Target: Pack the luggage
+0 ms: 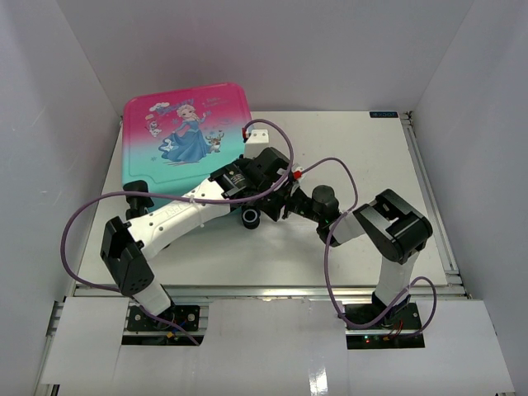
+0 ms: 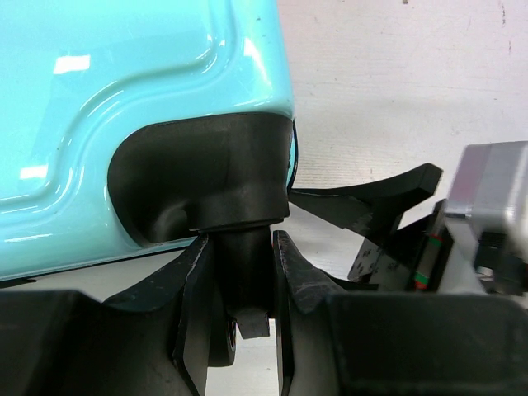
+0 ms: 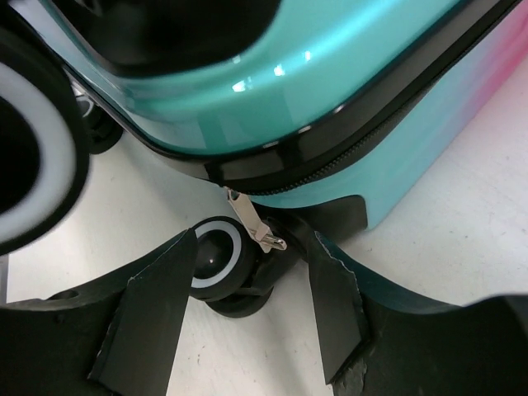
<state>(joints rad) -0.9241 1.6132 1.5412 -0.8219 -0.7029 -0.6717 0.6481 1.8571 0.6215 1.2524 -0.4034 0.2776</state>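
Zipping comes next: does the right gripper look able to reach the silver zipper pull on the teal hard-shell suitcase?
Probably yes: the right gripper is open, and the silver zipper pull hangs just ahead between its fingers. Only the black wheel beside it crowds the gap.

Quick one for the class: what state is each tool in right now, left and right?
Left tool: closed on a caster of the suitcase.
Right tool: open, fingers either side of the zipper pull, not gripping it.
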